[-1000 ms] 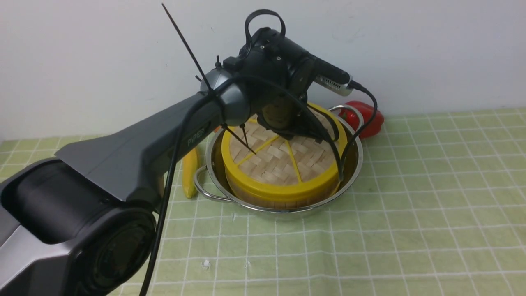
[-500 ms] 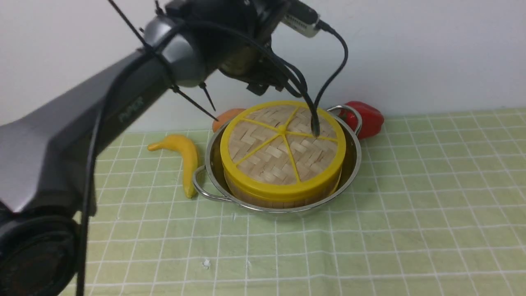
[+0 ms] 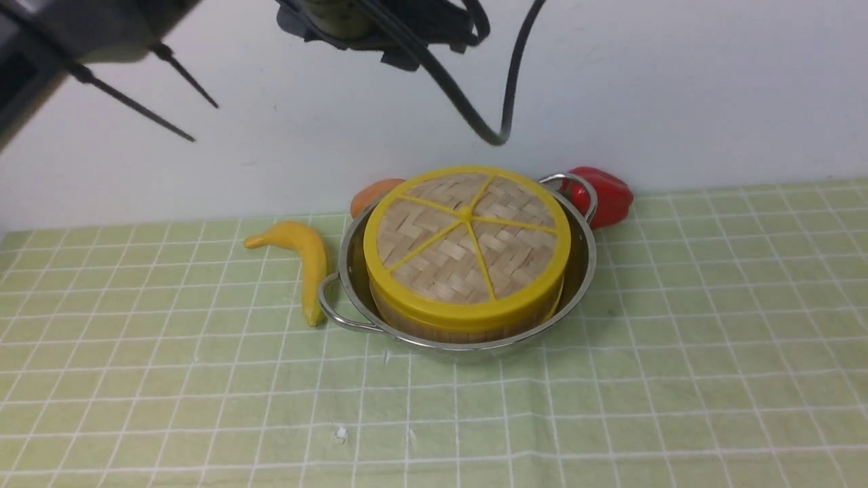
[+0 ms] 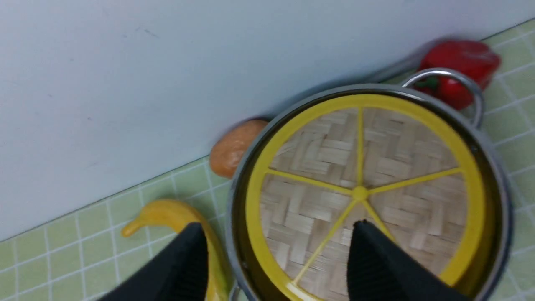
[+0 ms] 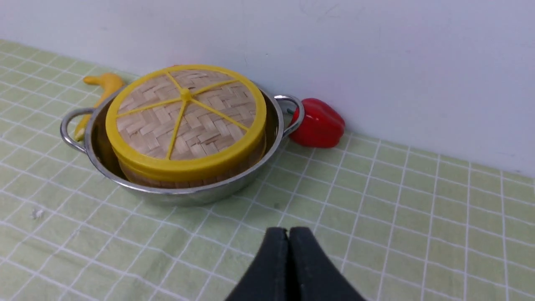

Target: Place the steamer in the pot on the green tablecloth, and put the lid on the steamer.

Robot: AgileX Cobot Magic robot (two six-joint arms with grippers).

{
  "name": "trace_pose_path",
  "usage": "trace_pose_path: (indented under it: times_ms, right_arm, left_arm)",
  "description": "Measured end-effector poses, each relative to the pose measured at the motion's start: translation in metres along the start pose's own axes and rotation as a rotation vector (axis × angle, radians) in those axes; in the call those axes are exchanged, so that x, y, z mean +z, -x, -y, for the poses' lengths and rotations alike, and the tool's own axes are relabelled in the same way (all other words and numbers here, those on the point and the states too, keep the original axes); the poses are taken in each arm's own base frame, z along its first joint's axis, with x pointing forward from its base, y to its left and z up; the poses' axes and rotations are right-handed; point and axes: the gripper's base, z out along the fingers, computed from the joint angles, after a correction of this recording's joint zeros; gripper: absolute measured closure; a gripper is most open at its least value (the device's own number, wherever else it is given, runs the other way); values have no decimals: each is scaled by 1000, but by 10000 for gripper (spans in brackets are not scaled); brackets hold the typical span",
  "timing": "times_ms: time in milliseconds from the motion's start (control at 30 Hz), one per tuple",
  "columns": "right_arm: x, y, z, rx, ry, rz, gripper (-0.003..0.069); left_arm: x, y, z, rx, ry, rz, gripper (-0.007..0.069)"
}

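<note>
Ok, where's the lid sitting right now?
In the front view the lid sits flat on the steamer inside the pot, near the back wall, between the banana on the left and the red pepper on the right.

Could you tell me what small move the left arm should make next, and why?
Probably just lift the left gripper clear and back to rest. Its jaws stand open and empty above the lid, which sits flat on the steamer inside the pot on the green tablecloth. Nothing looks left to place.
</note>
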Motion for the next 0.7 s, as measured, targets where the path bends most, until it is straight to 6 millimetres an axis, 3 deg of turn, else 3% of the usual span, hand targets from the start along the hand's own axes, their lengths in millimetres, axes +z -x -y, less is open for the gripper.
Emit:
trace_pose_path:
  times_ms: [67, 167, 300, 333, 400, 600, 700]
  right_arm:
    - [-6, -24, 2, 2, -2, 19, 673]
    - [-14, -41, 4, 1, -5, 58, 673]
    - [-23, -46, 5, -8, -13, 107, 671]
    - [-23, -46, 6, -9, -14, 109, 671]
    - [-23, -46, 6, -8, -15, 112, 670]
    - [-23, -46, 6, -7, -16, 105, 664]
    - [-23, -46, 6, -6, -15, 105, 659]
  left_arm:
    - [-22, 0, 2, 4, -90, 28, 307]
    - [-52, -1, 7, 25, -210, 71, 417]
    - [-101, -5, 12, 68, -324, 160, 552]
    - [-104, -5, 12, 71, -329, 166, 557]
    - [-140, -11, 13, 96, -372, 237, 627]
    - [-208, -33, 6, 165, -412, 382, 648]
    - [-221, -50, 2, 206, -400, 394, 648]
